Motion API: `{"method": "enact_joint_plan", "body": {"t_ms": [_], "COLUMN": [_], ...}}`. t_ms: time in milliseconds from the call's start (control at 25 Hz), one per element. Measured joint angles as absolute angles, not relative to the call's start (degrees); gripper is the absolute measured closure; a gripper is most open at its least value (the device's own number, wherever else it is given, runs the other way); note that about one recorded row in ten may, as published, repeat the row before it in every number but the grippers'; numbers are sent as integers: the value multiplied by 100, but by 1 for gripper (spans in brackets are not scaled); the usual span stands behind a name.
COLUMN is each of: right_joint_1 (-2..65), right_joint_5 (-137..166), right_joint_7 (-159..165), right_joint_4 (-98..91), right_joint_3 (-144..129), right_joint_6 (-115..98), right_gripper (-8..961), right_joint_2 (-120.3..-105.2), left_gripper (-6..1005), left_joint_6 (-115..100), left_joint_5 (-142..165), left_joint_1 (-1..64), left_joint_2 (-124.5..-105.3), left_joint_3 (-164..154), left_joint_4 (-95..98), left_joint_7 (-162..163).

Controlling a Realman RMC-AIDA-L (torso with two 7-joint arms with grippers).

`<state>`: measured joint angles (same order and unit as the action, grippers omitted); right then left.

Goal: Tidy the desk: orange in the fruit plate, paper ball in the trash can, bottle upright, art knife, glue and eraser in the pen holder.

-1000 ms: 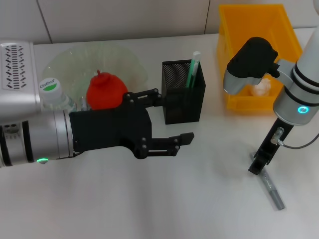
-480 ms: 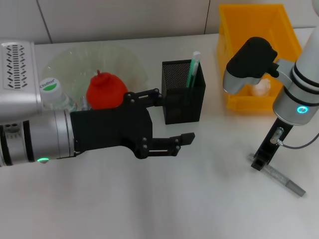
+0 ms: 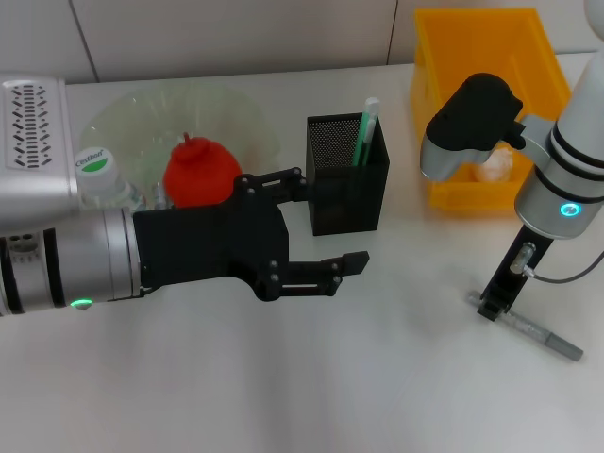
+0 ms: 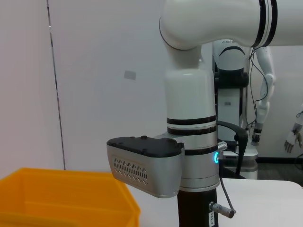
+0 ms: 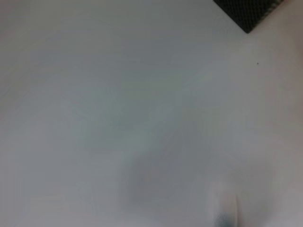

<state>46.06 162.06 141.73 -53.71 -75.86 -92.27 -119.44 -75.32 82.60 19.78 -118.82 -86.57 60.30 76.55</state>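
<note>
The grey art knife (image 3: 530, 329) lies slanted on the table at the right. My right gripper (image 3: 493, 306) points down onto its far end, fingers closing on it. My left gripper (image 3: 326, 223) hovers open and empty in front of the black mesh pen holder (image 3: 347, 179), which holds a green-and-white glue stick (image 3: 365, 127). The orange (image 3: 200, 171) sits in the clear green fruit plate (image 3: 179, 109). A bottle (image 3: 95, 165) with a green cap stands beside the plate, partly hidden by my left arm. The paper ball (image 3: 492, 168) lies in the yellow trash can (image 3: 477, 57). No eraser shows.
The trash can (image 4: 61, 198) also shows in the left wrist view below my right arm (image 4: 189, 142). In the right wrist view a corner of the pen holder (image 5: 248, 12) sits over bare white table. My left forearm (image 3: 66, 260) covers the table's left side.
The art knife has swung around its far end, from pointing toward the front edge to pointing right. The right gripper shifted slightly. The left arm has not moved.
</note>
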Motion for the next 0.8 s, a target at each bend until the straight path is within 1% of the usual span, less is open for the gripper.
{"method": "enact_joint_plan", "body": {"t_ms": [160, 360, 600, 800], "right_joint_1": [4605, 4463, 4100, 3972], "right_joint_5": [16192, 16177, 16079, 16003], "right_joint_7": [14176, 14230, 14357, 14382], "right_joint_4": [-5430, -5974, -7188, -7795], "right_joint_3": [-7585, -7559, -7510, -7411], "right_joint_6": [-9224, -9330, -9447, -9334], "right_gripper": [798, 809, 810, 812], "right_joint_2": [-11944, -11944, -11934, -11937], "left_gripper": [189, 189, 189, 189], "left_joint_6": [-7532, -7534, -7533, -7532], "left_joint_5": [8260, 8257, 8253, 8252], "left_joint_1": [1977, 2009, 2034, 2061], "left_joint_2": [-11883, -11878, -11881, -11891], "left_joint_3": [-8657, -8657, -8657, -8657], "left_joint_4": [6026, 5978, 5976, 5976], "left_joint_7": [7655, 7655, 7655, 7655]}}
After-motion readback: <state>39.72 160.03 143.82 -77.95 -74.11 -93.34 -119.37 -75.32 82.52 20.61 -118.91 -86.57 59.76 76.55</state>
